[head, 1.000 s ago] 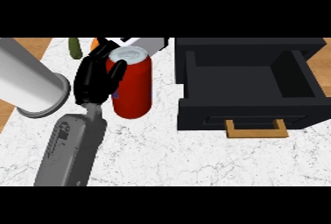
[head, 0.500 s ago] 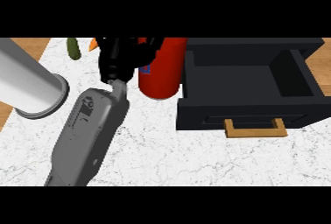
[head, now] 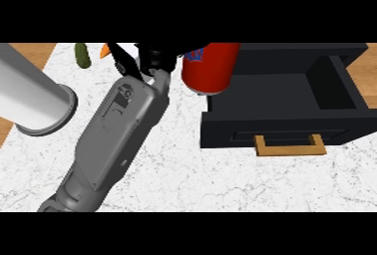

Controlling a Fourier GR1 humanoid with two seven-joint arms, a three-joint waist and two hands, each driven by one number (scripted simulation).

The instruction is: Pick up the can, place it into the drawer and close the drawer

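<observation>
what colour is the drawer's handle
Tan, like light wood, against the black drawer; the handle shows best in the head view.

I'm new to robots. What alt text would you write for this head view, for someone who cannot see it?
A robot's black hand holds a red can lifted beside an open black drawer with a wooden handle. Its grey forearm crosses a white marble counter; a big grey cylinder lies at the left.
</observation>
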